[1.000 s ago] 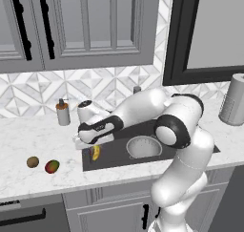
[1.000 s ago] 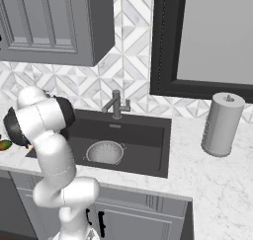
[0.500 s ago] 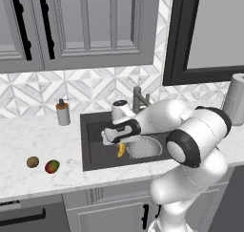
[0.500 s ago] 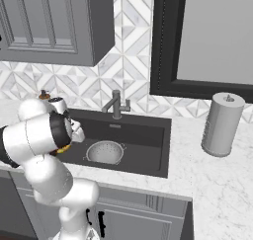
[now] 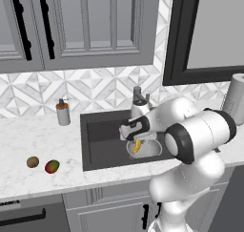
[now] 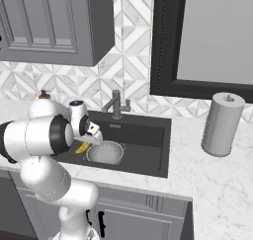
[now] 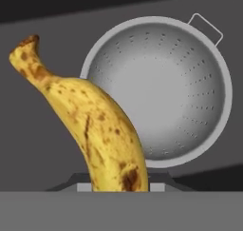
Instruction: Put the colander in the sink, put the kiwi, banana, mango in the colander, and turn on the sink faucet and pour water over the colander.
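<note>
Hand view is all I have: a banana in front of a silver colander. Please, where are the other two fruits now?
Observer: The kiwi and the mango lie side by side on the counter, left of the sink, in the left base view.
Operator: Is water running already?
Observer: No stream shows at the sink faucet in the right base view.
Operator: Is the colander really inside the sink?
Observer: Yes, the colander sits on the basin floor, with the banana held above it by the gripper.
</note>
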